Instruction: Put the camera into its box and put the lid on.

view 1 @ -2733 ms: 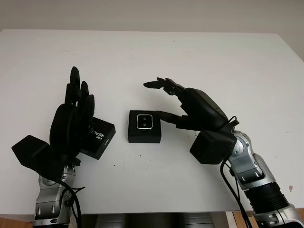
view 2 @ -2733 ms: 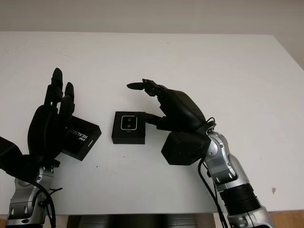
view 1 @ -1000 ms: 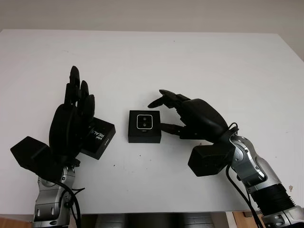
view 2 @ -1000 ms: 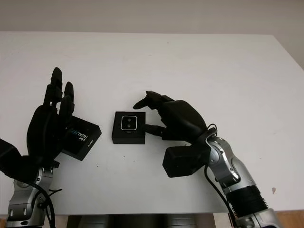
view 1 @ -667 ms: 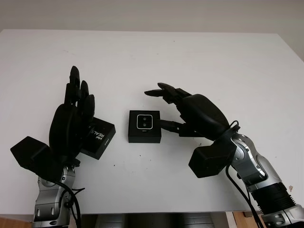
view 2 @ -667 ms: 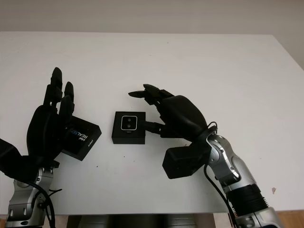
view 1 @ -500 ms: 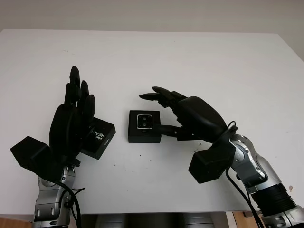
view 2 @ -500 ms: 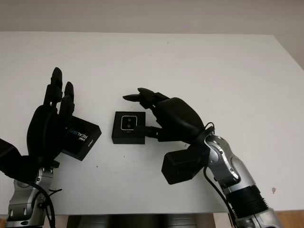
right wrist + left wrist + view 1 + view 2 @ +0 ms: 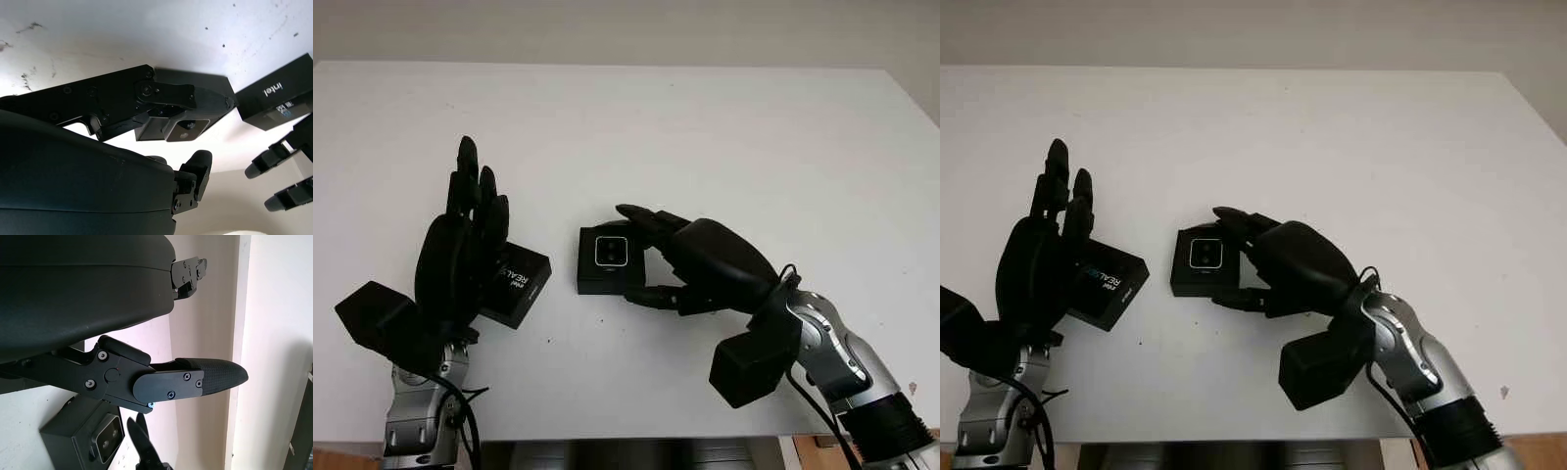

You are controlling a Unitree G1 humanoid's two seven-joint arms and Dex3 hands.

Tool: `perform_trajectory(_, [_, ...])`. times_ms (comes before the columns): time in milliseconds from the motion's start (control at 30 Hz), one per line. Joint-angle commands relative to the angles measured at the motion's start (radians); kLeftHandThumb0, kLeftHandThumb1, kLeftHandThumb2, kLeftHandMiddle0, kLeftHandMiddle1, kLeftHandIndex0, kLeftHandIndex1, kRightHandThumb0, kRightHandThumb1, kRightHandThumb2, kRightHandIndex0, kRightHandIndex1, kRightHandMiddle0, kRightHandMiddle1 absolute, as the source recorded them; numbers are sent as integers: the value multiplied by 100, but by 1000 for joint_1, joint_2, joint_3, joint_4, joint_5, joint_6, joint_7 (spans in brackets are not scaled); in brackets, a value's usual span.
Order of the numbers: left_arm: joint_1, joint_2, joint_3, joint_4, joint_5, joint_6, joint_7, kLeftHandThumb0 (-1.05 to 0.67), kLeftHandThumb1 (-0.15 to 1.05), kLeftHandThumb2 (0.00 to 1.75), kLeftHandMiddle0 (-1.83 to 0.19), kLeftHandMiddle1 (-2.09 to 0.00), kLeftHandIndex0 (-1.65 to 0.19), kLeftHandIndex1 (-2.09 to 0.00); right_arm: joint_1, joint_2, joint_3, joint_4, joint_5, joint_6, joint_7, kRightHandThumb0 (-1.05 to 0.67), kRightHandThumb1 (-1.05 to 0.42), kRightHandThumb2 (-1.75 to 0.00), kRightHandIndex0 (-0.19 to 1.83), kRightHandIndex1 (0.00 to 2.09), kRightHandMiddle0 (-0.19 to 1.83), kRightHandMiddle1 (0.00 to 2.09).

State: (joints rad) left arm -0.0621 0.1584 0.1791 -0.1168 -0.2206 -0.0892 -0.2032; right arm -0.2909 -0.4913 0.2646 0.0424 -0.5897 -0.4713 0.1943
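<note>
The right robot hand (image 9: 680, 259) is placed at the right side of the open box (image 9: 610, 262), near the front middle of the white worktop (image 9: 705, 127). Its fingers (image 9: 638, 217) are curled around the box's far and near edges, with a lower finger at the near right corner; whether the box is actually gripped or just bracketed cannot be told. The hold looks meant to steady or square the box before closing.

The camera (image 9: 611, 252) is seen seated inside the box, lens face up, so the first part of the task is judged done.

The lid (image 9: 516, 284), black with white "REAL" lettering, is lying on the worktop just left of the box, apart from it. The left robot hand (image 9: 462, 259) is held upright over the lid's left part, open, nothing grasped, presumably staged for picking the lid up. The lid is not yet on.
</note>
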Motion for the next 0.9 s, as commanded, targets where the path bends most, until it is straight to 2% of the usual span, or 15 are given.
perform_trajectory(0, [8, -2, -3, -14, -4, -3, -2, -72, 105, 49, 19, 0, 19, 0, 8, -19, 5, -10, -22, -11, -3, -65, -105, -45, 19, 4, -4, 73])
perform_trajectory(300, [13, 2, -3, -23, -1, 4, -1, -72, 105, 49, 19, 0, 19, 0, -4, -38, 18, 18, -132, -5, -39, -65, -105, -45, 14, 3, -6, 64])
perform_trajectory(567, [19, 0, 1, -23, -11, -5, -11, -71, 105, 50, 19, 0, 19, 0, -25, -56, 30, 27, -204, 23, -41, -68, -105, -47, -1, 2, -3, 32])
perform_trajectory(867, [30, 2, 1, -39, 4, 0, 4, -73, 105, 49, 19, 0, 19, 0, -29, -67, 33, 14, -218, 43, -28, -71, -105, -46, -6, 3, 1, 19])
